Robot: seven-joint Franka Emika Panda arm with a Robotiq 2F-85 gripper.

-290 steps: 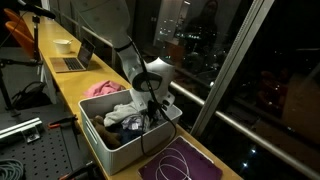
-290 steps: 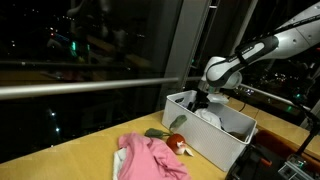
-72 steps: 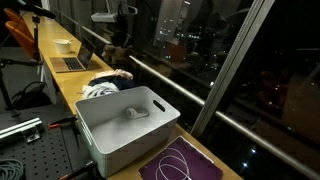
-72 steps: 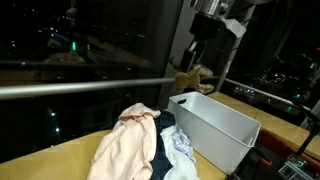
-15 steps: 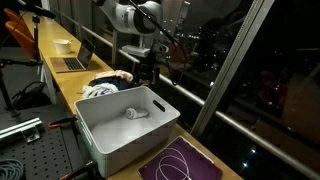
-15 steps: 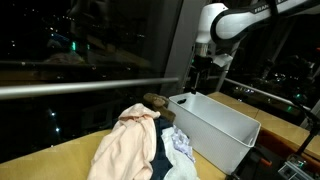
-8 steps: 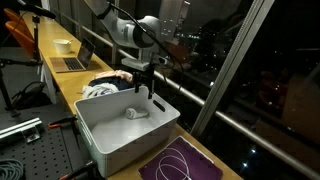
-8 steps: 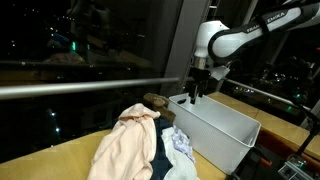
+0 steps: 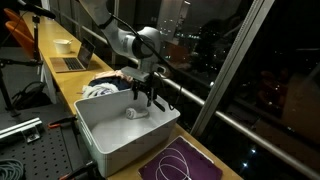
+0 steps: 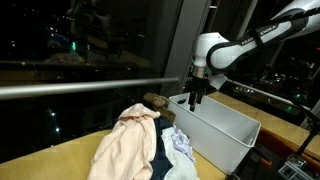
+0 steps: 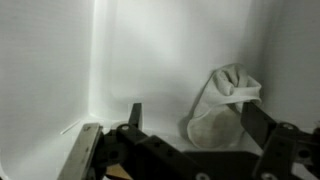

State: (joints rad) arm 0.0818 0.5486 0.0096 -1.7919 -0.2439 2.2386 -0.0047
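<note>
Inside the white bin [image 9: 100, 128], the white sock [image 11: 222, 100] is lying crumpled on the bottom. The bin's wall is hiding it in an exterior view, where the claw [image 10: 195, 98] is hanging over the rim. The claw is gaping wide, holding and touching nothing, hovering just above the sock. In the wrist view the sock's long axis is running from lower left to upper right, its folded end pointing upper right. A clothes pile [image 10: 135, 145] is lying on the desk [image 10: 60, 158] beside the bin.
</note>
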